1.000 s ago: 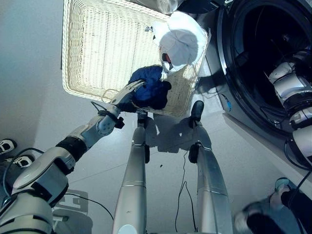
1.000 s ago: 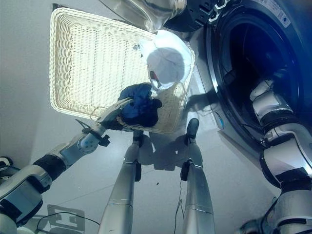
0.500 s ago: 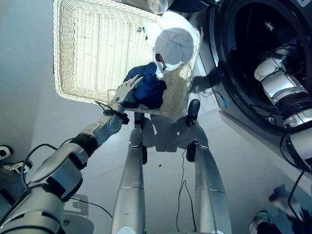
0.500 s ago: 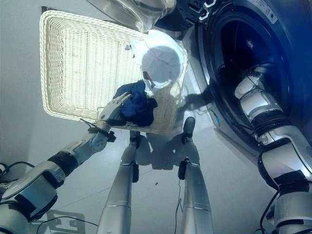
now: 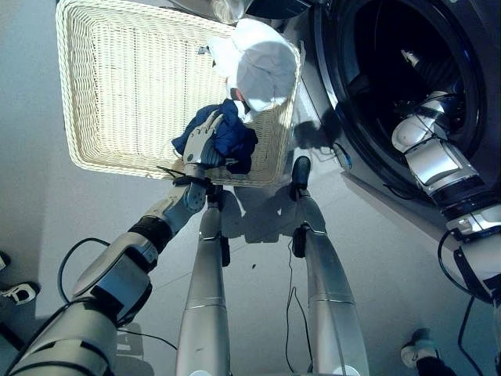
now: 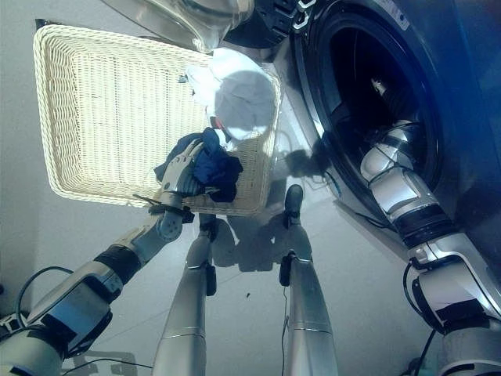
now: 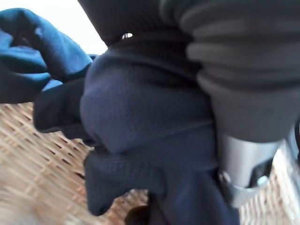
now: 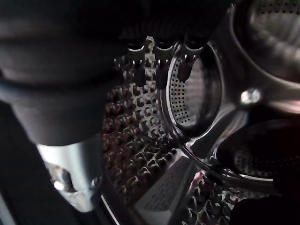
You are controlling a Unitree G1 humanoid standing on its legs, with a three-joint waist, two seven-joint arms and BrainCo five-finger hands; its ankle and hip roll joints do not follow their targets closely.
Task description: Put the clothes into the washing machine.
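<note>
A navy blue garment (image 5: 227,139) and a white garment (image 5: 262,66) lie in a cream wicker basket (image 5: 117,86).

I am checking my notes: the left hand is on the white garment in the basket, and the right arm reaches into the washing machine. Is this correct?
Not quite: the left hand is on the dark blue garment, as the left eye view shows. The white garment lies untouched beside it in the basket. The rest is correct.

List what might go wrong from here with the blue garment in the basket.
The left hand is closed on only part of the blue garment, so loose folds may slip out when lifted. Trailing cloth might catch the basket rim. The right hand sits inside the washing machine, possibly blocking the opening.
</note>
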